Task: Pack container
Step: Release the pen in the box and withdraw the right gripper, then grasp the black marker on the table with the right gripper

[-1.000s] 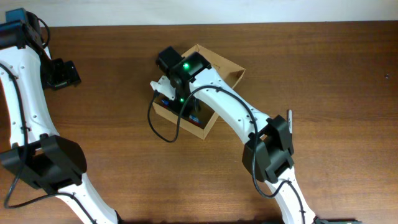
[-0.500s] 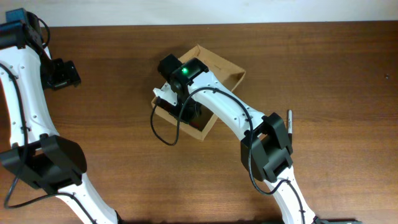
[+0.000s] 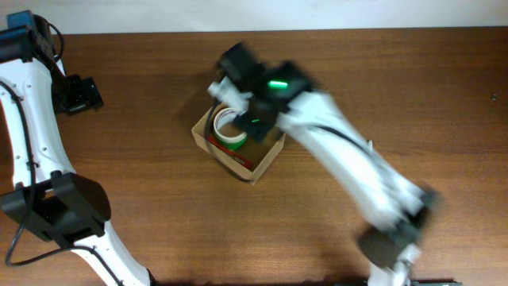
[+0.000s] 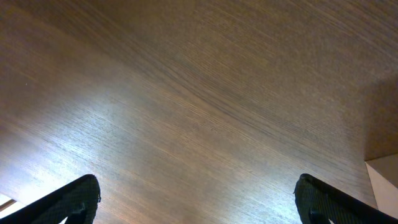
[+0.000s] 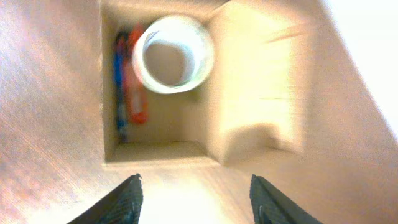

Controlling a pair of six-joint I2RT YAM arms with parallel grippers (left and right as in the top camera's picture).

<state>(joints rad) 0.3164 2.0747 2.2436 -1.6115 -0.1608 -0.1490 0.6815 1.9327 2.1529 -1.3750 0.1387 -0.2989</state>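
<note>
— Where is the container (image 3: 262, 161) seen?
— Mid-table (image 3: 397, 79), opened, with a tape roll (image 5: 202, 59) laid inside. The right gripper (image 5: 196, 196) is held spread above it, nothing gripped. The left gripper (image 4: 199, 199) is spread too, well apart.

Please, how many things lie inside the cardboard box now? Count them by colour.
white tape roll: 1
red-orange long item: 1 (too blurred to name)
blue long item: 1 (too blurred to name)
Total: 3 things in the container
</note>
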